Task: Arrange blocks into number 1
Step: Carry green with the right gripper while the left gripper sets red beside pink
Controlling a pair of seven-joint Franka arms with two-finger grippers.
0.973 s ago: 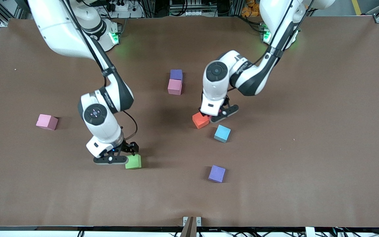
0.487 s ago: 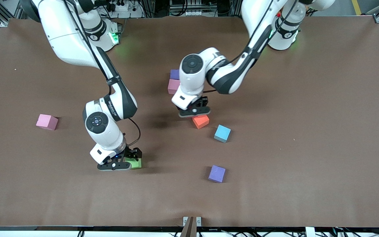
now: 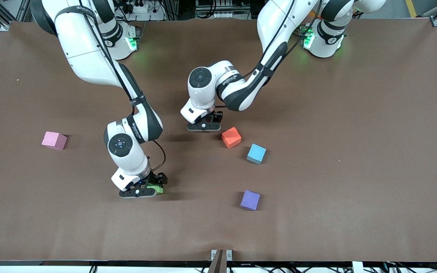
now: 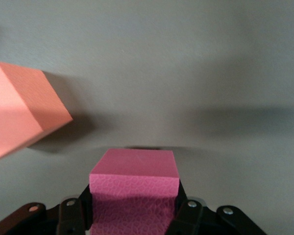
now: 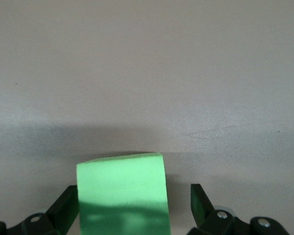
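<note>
Left hand [image 4: 132,215] clenched pink block [image 4: 134,188], orange block [image 3: 231,137] beside it. Green block [image 5: 122,193] sat between right hand's [image 5: 132,205] released fingers.

Even overhead light falls on my brown table [image 3: 355,170], with no glare, and soft dark shadows pool beside my arms and under each block. In my left wrist view the pink block [image 4: 134,188] is sharp, the orange block [image 4: 19,115] slightly soft at the edge, casting a shadow. My right wrist view shows the green block [image 5: 121,193] brightly lit, with a broad shadow band across the greyish surface.
</note>
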